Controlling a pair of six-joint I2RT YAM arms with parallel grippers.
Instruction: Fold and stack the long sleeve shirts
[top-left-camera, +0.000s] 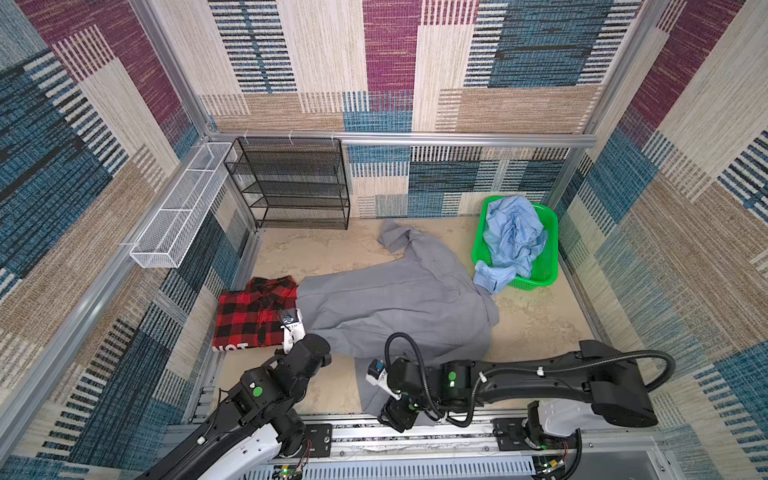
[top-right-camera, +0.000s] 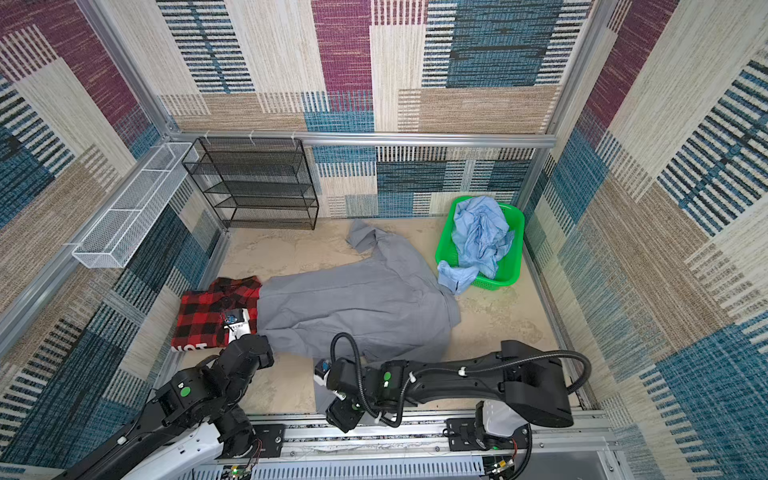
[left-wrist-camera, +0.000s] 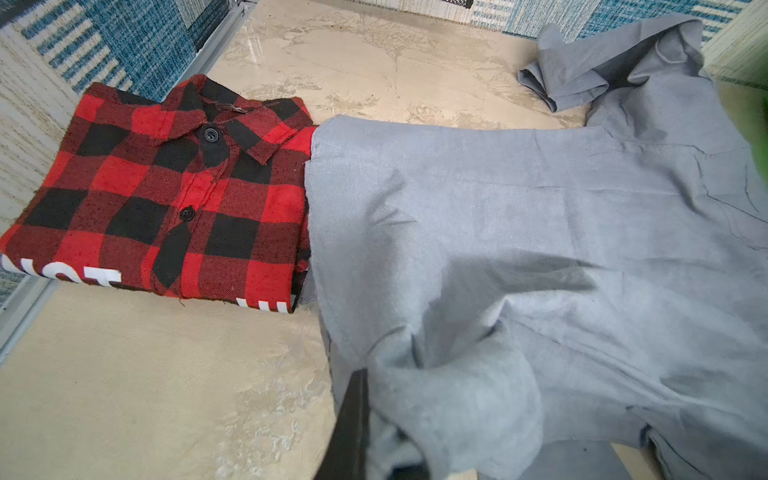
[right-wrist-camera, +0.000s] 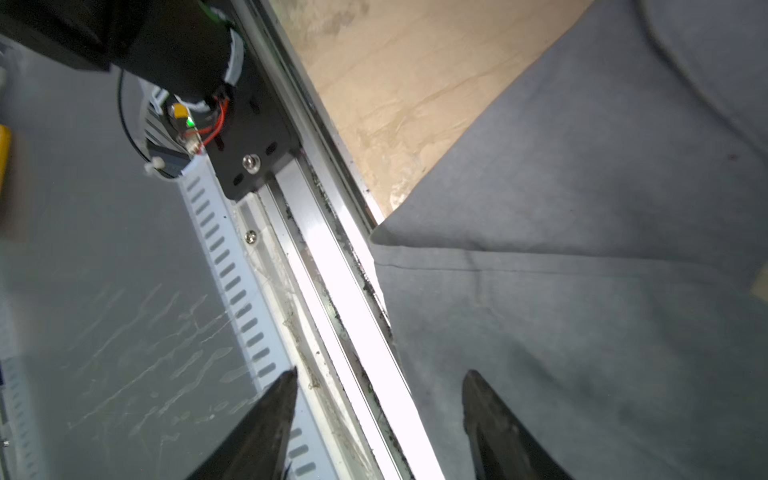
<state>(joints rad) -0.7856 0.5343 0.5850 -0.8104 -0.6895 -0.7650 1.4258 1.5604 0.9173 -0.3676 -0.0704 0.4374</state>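
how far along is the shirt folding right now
Done: the plaid shirt lies folded at the left. In hand: the grey shirt is spread out, unfolded, the left pincer shut on its cloth, the right pincer open. Left: the blue shirt, crumpled in the green basket.

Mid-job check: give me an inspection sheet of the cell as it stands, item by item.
Surface: beige tabletop, its centre covered by cloth.
Job's things: grey shirt spread unfolded, sleeve over the front rail; plaid shirt folded at the left, touching the grey one; light blue shirt crumpled in the green basket, one sleeve hanging out.
Clutter: black mesh shelf and white mesh tray, back left.
Grippers: left gripper shut on grey shirt fabric; right gripper open over the sleeve, holding nothing.
Cables: black conduit loops off the right arm; no snag seen.
Surroundings: patterned walls, aluminium frame.
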